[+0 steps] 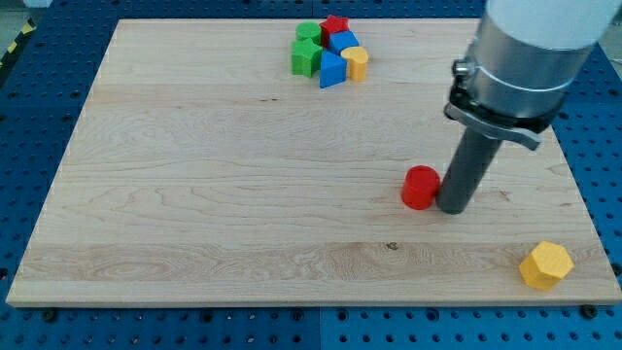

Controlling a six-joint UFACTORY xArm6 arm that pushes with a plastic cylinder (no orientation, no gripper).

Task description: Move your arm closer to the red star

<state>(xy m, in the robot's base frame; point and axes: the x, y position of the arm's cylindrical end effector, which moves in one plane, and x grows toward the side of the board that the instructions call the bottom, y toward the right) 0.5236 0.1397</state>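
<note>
Camera view takes in a pale wooden board (243, 194) with visible grain, lying on a blue perforated base (29, 126) that frames it on all sides. At the view's top, slightly right of centre, sits a tight cluster of small blocks: the red star-shaped block (335, 26) at its top edge, touching a green block (309, 32) on its left and a blue block (343, 42) just below it; a second green block (305, 58), a second blue block (331, 70) and a yellow block (356, 63) close the cluster toward the view's bottom. The star is bright red, with short points showing on its upper face. My tip (453, 208) rests on the board well apart from that cluster, toward the view's lower right, touching or just beside the right side of a red cylinder-shaped block (421, 187). A yellow hexagonal block (545, 264) lies alone near the board's lower right corner. The rod carries no claw, so nothing is grasped.
</note>
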